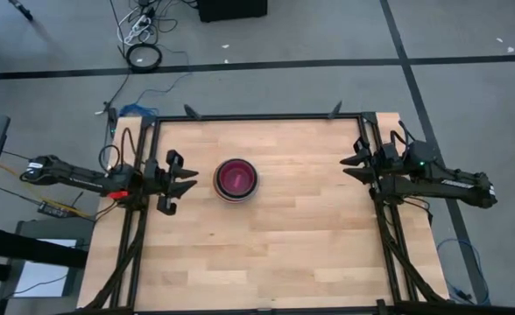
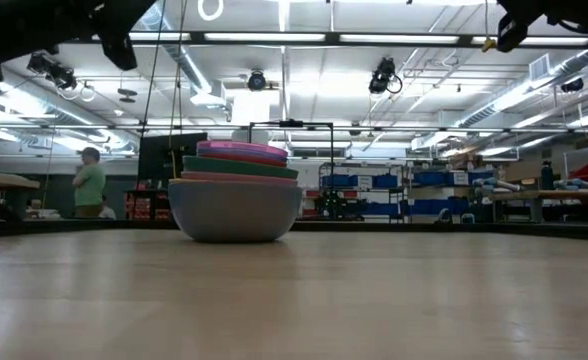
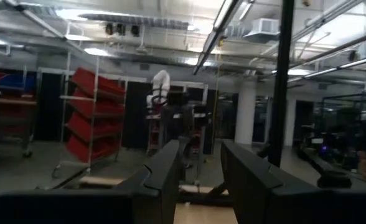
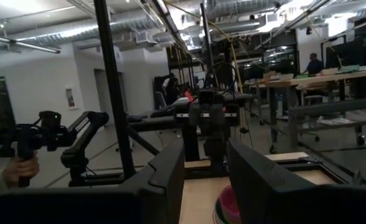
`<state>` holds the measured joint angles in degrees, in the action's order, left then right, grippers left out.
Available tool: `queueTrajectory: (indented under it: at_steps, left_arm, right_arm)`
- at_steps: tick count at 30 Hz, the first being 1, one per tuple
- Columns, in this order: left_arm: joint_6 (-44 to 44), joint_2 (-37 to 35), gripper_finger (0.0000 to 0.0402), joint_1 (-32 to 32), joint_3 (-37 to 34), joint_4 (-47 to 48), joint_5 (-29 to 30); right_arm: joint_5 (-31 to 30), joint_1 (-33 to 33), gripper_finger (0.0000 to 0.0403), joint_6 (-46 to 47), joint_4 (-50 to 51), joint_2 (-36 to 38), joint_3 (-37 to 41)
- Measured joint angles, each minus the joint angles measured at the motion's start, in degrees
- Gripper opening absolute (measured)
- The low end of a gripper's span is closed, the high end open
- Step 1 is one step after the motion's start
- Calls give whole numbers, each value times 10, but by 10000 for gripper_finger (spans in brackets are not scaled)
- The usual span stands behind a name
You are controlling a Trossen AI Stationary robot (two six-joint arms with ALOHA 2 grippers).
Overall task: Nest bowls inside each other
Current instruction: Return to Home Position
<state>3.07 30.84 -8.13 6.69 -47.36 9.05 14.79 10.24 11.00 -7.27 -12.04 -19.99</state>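
Observation:
The bowls [image 1: 237,178] stand nested in one stack on the middle of the wooden table. The outermost is light blue-grey, and teal, pink and magenta rims show above it [image 2: 236,192]. The stack rests on the base of the outermost bowl. My left gripper [image 1: 187,179] hovers open at the table's left side, pointing toward the stack with nothing between its fingers [image 3: 198,180]. My right gripper [image 1: 352,168] hovers open at the right side, also empty [image 4: 205,180]. The stack's rim [image 4: 228,210] shows just past its fingers.
A black frame [image 1: 257,117] runs along the table's far edge and sides. Cables [image 1: 144,56] lie on the floor beyond the far edge. A person [image 2: 89,183] stands in the room behind, and a hand holding a device [image 4: 21,168] shows at the left.

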Motion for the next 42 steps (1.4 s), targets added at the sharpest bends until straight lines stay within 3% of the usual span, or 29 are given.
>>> queueTrajectory:
  at_steps: [14,25,32,35,42]
  left_arm:
    - [-31,-103,127,-10,-52,7,38]
    - [-10,-133,127,-10,-62,97,39]
    - [16,-133,127,-10,-62,253,-9]
    - [51,-132,127,-10,-62,317,1]
    - [10,-133,127,-10,-62,248,10]
  right_arm:
    - [-3,0,110,1,18,7,7]
    - [-4,0,110,-6,49,7,12]
    - [34,0,111,-52,49,7,75]
    - [50,-1,110,-52,42,7,112]
    - [28,0,112,-11,-74,10,194]
